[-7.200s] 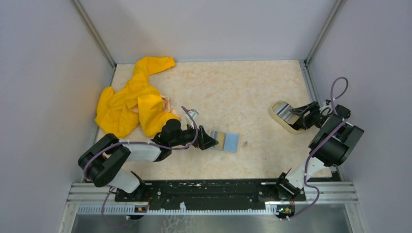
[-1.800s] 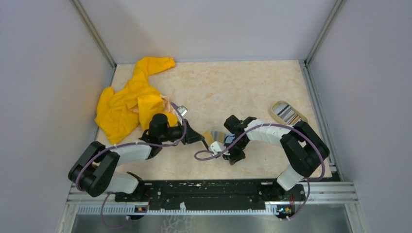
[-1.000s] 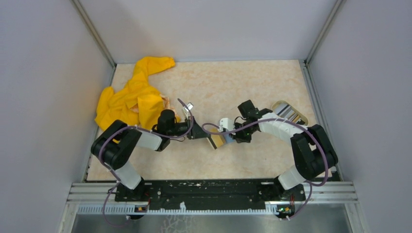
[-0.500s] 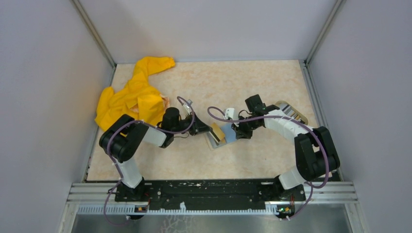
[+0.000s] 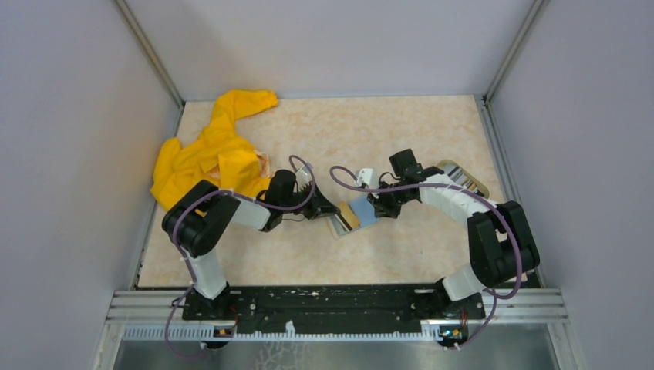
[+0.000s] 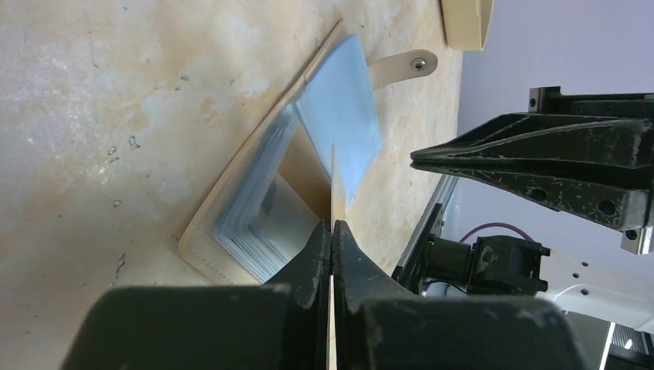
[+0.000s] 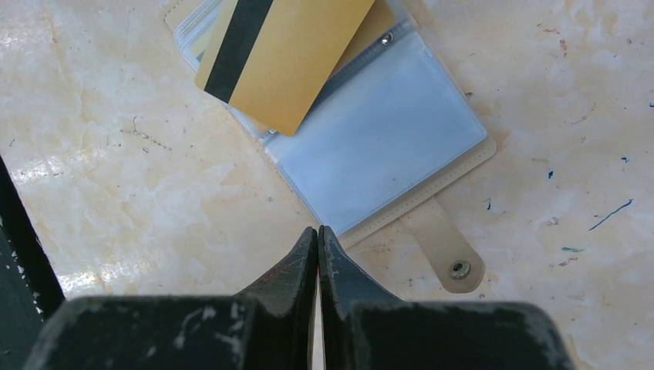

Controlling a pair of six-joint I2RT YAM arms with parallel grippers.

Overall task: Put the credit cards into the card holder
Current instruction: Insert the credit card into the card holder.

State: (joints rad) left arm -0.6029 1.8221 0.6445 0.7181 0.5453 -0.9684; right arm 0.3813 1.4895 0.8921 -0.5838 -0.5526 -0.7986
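One card (image 7: 285, 58): your left gripper (image 6: 332, 225) is pinching it, newly swung over the card holder (image 7: 385, 154), nearing insertion.
Right gripper (image 7: 318, 231): hovering closed, empty.

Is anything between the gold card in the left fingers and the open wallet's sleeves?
Nothing visible. The gold, black-striped card, pinched in the left fingers, hangs right over the open tan card holder with clear sleeves; the shut right fingers sit at its edge, off that path.
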